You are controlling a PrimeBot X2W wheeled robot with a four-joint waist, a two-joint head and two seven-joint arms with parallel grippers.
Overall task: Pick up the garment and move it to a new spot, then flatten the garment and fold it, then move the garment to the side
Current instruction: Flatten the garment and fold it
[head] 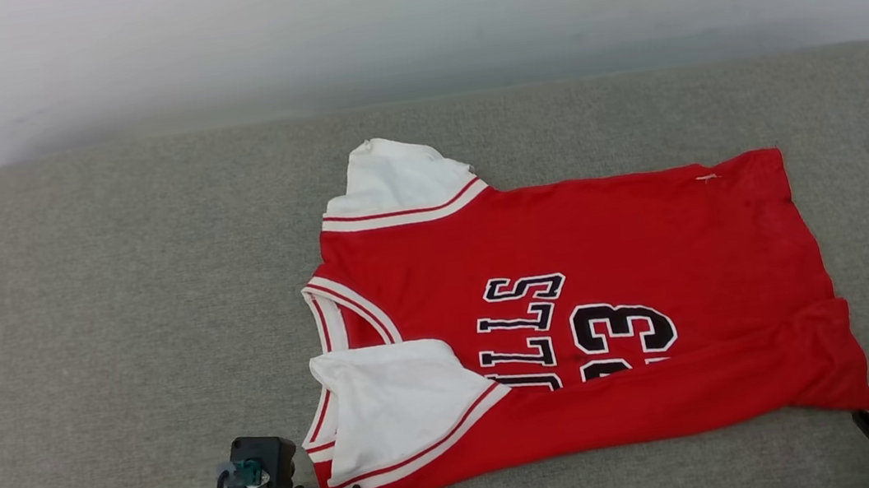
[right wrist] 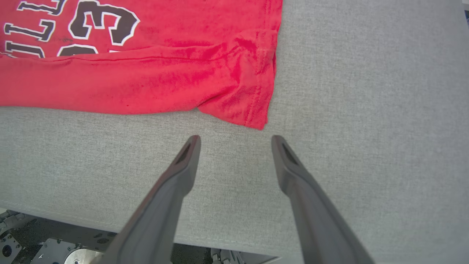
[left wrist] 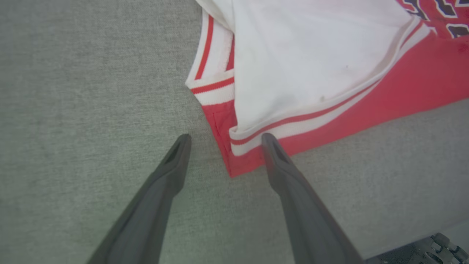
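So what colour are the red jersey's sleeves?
White sleeves with red-striped trim, clearest in left wrist view.

Grey fabric cushion [head: 79, 321] with rounded far corners against a plain pale wall [head: 406, 15].

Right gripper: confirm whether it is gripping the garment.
No, the right gripper stands open over the grey surface, short of the garment.

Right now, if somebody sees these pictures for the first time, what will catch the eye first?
The red garment with black lettering and a 23 stands out first: it lies across the grey padded surface, collar toward the robot's left, its near edge folded over part of the lettering. Then the two open hands: the left hand points at the near corner by the white sleeve, the right hand at the near hem corner.
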